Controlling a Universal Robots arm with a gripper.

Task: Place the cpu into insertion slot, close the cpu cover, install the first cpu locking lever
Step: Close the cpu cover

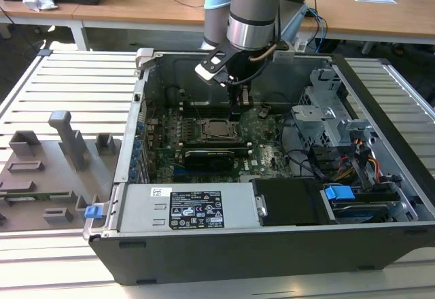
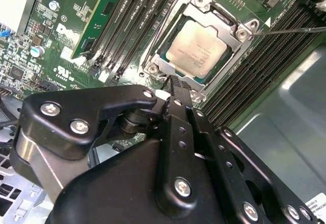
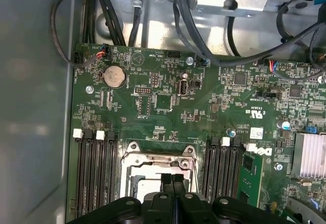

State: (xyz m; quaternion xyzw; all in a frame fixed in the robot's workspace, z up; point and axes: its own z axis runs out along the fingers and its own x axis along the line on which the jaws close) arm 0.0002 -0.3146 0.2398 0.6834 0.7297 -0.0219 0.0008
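The cpu point(image 2: 197, 48), a silvery square chip, lies flat in the insertion slot point(image 1: 217, 129) on the green board. The cpu cover point(image 2: 175, 30), a metal frame with a square window, lies down around the chip. From one corner of the socket a thin locking lever point(image 2: 290, 30) reaches out over the memory slots. My gripper point(image 2: 175, 81) hangs just above the socket's edge with its black fingers pressed together and nothing between them. The first wrist view shows the gripper point(image 3: 173, 177) over the socket frame point(image 3: 158, 159). In the exterior view the gripper point(image 1: 239, 105) sits just behind the socket.
Black memory slots point(image 3: 94, 168) flank the socket, one holding a green module point(image 2: 94, 23). A black expansion card point(image 1: 211, 156) lies in front of it, then the power supply point(image 1: 183, 207). Cables and a drive cage point(image 1: 326, 102) fill the exterior view's right. A grey fixture board point(image 1: 47, 170) sits outside the case.
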